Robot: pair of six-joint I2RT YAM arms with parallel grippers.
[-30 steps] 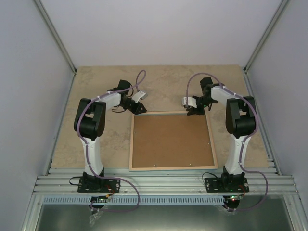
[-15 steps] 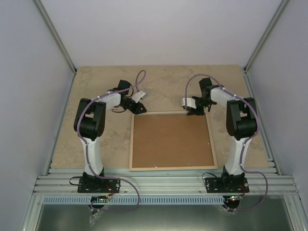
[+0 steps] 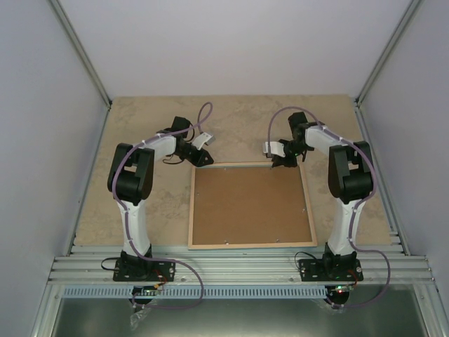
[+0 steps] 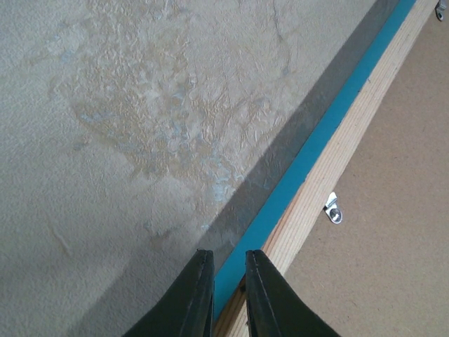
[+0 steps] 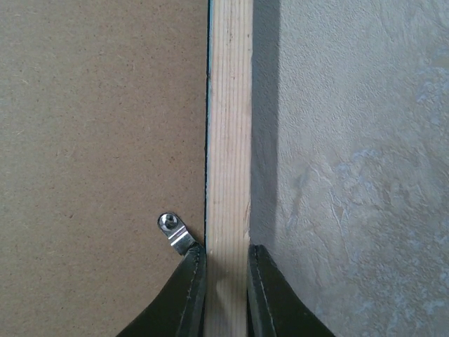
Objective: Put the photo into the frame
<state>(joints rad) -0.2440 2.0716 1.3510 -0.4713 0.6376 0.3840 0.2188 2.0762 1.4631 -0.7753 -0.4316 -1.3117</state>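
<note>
The frame (image 3: 191, 210) lies back up on the table, its pale wooden rails around a brown hardboard backing (image 3: 249, 203). My left gripper (image 3: 205, 159) is at the far left corner. In the left wrist view its fingers (image 4: 226, 254) straddle the frame's (image 4: 330, 161) turquoise outer edge with a narrow gap. My right gripper (image 3: 278, 163) is at the far rail. In the right wrist view its jaws (image 5: 226, 247) press both sides of the frame's wooden rail (image 5: 229, 126). The photo is out of view.
Small metal turn clips (image 4: 333, 208) (image 5: 175, 232) sit on the backing by the rails. The beige stone-patterned tabletop (image 3: 140, 126) surrounds the frame. Grey walls enclose the table on three sides, and an aluminium rail runs along the near edge.
The right gripper's jaws have closed in on the far rail. The left arm and the frame have stayed put.
</note>
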